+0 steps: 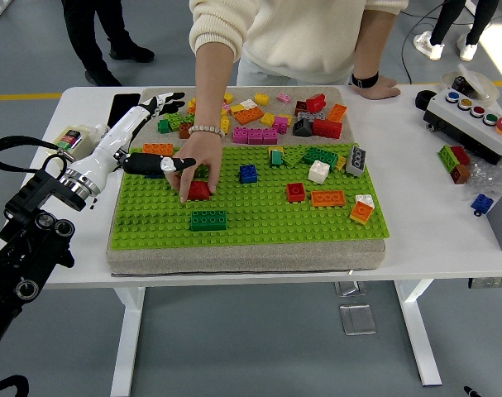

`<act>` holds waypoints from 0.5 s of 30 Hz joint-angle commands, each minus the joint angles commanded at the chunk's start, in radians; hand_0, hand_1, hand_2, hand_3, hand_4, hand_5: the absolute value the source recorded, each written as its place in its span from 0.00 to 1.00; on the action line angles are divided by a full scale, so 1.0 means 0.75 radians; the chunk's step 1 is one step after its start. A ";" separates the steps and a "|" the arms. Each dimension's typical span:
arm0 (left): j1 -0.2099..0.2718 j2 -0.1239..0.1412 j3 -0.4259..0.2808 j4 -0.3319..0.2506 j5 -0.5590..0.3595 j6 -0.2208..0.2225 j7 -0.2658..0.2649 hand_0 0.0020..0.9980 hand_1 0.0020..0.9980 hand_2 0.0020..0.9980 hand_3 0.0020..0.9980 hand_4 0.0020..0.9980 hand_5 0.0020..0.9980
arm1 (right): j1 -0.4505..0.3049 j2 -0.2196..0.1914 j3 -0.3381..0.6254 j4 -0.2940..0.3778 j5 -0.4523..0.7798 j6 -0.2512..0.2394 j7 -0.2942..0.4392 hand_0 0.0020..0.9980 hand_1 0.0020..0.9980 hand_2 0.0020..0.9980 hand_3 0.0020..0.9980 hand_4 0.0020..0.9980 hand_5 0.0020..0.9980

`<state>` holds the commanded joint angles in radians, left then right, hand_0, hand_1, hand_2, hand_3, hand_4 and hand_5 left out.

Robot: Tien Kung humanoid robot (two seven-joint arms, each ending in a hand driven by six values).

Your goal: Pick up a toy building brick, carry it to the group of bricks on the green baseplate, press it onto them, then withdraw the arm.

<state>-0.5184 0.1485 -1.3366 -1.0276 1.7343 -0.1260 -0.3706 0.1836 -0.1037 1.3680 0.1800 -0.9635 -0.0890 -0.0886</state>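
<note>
Left robot hand (155,132) spread, holding nothing, person's hand (197,165) gripping red brick (199,191) on green baseplate (259,219)

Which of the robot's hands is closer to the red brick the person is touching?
Left. The robot's left hand hovers just up-left of the red brick, fingers spread, holding nothing. Its right hand is out of view. The person's hand rests on that brick.

A white table (449,240) on white metal legs (129,343) stands on a smooth grey floor (267,347). A yellow line (23,97) crosses the floor at far left. Black cables (416,45) trail over the floor at far right. Even, soft light, without hard shadows.
</note>
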 joint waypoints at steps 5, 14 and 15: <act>0.001 0.000 0.003 0.009 -0.021 0.045 -0.019 0.89 0.84 0.85 0.87 0.98 0.17 | -0.001 0.002 -0.006 0.000 -0.003 -0.001 -0.002 0.75 0.68 0.72 0.65 0.92 0.50; -0.016 -0.003 0.010 0.042 -0.061 0.139 -0.064 0.79 0.76 0.76 0.79 0.86 0.07 | -0.003 0.003 -0.014 0.000 -0.005 -0.001 -0.005 0.75 0.68 0.72 0.65 0.92 0.50; -0.021 -0.004 0.013 0.048 -0.064 0.151 -0.069 0.79 0.76 0.76 0.79 0.86 0.07 | -0.003 0.003 -0.015 0.000 -0.004 -0.001 -0.005 0.75 0.68 0.72 0.65 0.92 0.50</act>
<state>-0.5341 0.1455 -1.3272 -0.9919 1.6865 -0.0130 -0.4222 0.1816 -0.1011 1.3569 0.1800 -0.9667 -0.0895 -0.0921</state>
